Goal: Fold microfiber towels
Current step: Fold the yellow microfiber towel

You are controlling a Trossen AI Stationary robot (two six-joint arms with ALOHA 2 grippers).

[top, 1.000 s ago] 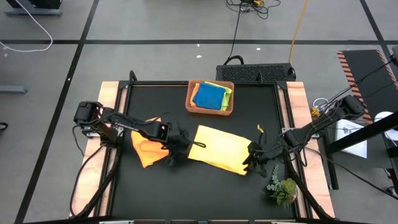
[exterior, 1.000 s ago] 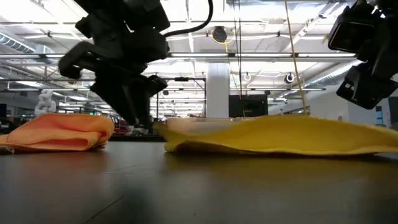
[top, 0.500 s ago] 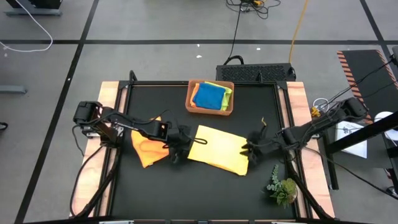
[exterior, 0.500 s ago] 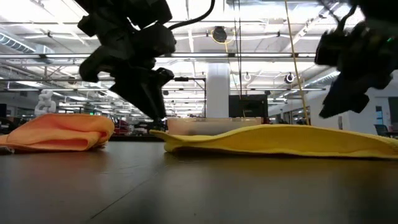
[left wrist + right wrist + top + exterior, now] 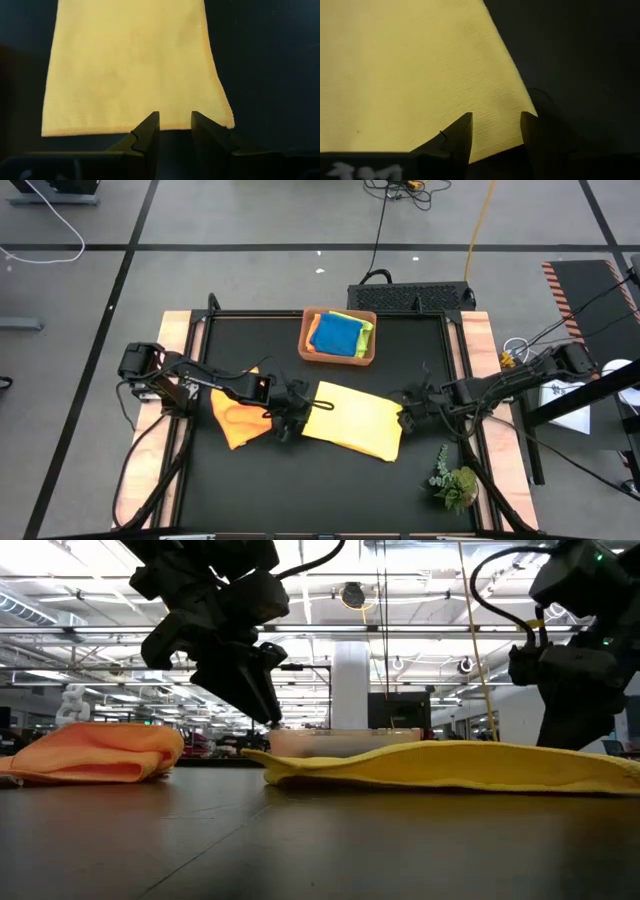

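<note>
Closing in from both sides, your two grippers now bracket the yellow towel that lies flat near the middle of the black table. A second ago the right gripper was already at the towel's right edge; since then it has only shifted a little toward the far side, and it still hangs at that edge. In its wrist view the fingers are parted with the cloth's edge and corner showing between them, so nothing is pinched yet. The left gripper has barely shifted over the same second, tilting a little at the towel's left edge; its wrist view shows the hem lying just beyond the tips of its parted fingers, so it is also holding nothing. The low view shows the towel lying flat on the table, with both grippers just above its ends. You can read this as the approach finishing: both arms are lined up on opposite edges, and the pinch and lift for the fold are not yet done. The orange towel lies bunched just left of the left gripper. The blue towel rests over a lime green towel in the brown tray at the far side, well apart from the work.
</note>
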